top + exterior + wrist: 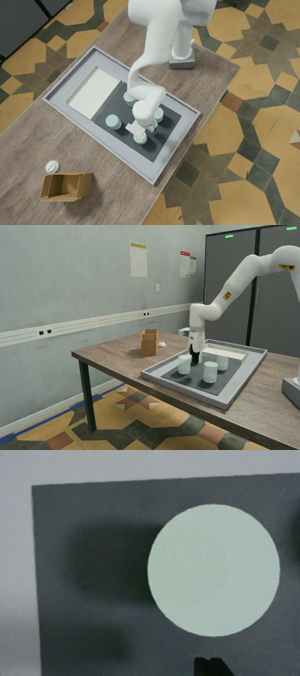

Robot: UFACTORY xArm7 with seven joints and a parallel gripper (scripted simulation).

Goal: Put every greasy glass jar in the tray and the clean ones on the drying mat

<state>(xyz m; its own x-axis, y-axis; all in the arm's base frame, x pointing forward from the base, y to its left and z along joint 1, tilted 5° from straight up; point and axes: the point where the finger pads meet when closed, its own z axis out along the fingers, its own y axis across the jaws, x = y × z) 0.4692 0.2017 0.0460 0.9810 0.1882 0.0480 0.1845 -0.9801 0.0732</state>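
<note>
Several pale green glass jars stand upright on the dark drying mat (149,146): one at the back (130,99), one on the left (113,122), one on the right (158,114) and one at the front (140,139). The white tray (94,92) beside the mat is empty. My gripper (194,356) is shut on nothing. It hangs low over the mat, between the front jar (184,364) and the right jar. In the wrist view I look down on one jar's round top (213,570), with my dark fingertips (210,667) just beside it. The arm's wrist hides the fingers in the overhead view.
Mat and tray sit on a large grey base board with a raised rim (62,82). An open cardboard box (65,186) and a small white round timer (52,166) are on the wooden table to the left. The robot base (182,58) stands at the back.
</note>
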